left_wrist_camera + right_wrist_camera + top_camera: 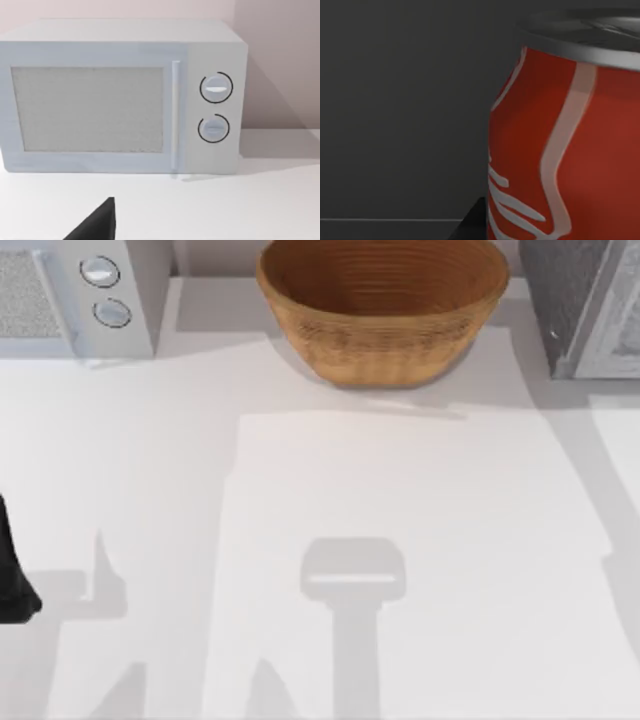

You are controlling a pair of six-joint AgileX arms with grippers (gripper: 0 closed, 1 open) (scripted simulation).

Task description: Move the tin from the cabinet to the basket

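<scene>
The tin, red with white script and a grey rim, stands upright and very close in the right wrist view, against the dark inner wall of the cabinet. A dark part of my right gripper shows low beside the tin. In the top view the cabinet is at the back right, dark grey and speckled, with its pale door beside it. The tan wicker basket stands at the back middle with nothing in it. My left gripper is parked at the table's left edge.
A white appliance with two round knobs stands at the back left, and the left wrist view faces its front. The white table stretches open in front of the basket, crossed by arm shadows.
</scene>
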